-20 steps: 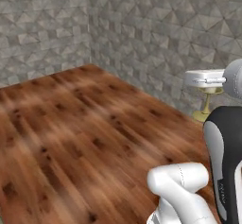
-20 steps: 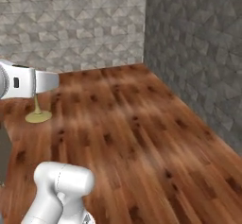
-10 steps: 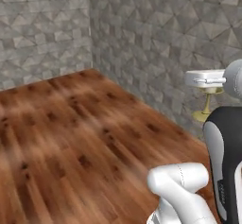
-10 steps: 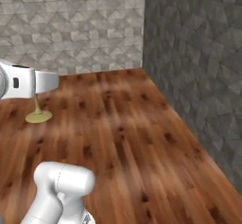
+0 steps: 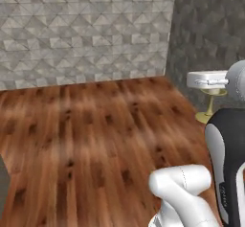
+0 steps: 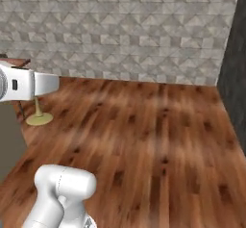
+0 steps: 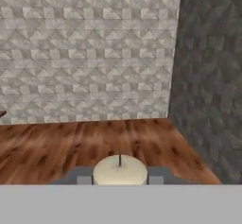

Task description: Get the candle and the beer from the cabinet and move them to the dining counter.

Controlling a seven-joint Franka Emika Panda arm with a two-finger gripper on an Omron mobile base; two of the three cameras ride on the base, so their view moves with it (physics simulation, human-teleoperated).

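- Against the pictures from a second before, the whole scene was seen to have swung: the corner where the tiled wall (image 5: 81, 29) meets the dark wall (image 5: 210, 34) had shifted across both base views, while the arm and its load kept their place in the frame. This was read as the base turning, not as anything being moved.
- The candle (image 7: 119, 169) was seen from above in the hand view, its white top and wick sitting between the two dark finger tips of the gripper (image 7: 119, 178); the jaws were judged to be clamped on it.
- The candle's brass foot (image 6: 39, 119) was shown in the right base view hanging below the white hand, and in the left base view beside the arm at the right edge.
- The candle was therefore judged to be out of the cabinet and in transit; neither the dining counter nor the beer could be made out.
- The wood-grain floor (image 6: 144, 135) was seen below the candle, so setting down was judged not yet due.
- The grip was given by the hand view; the holder's stem and foot were given by the base views.
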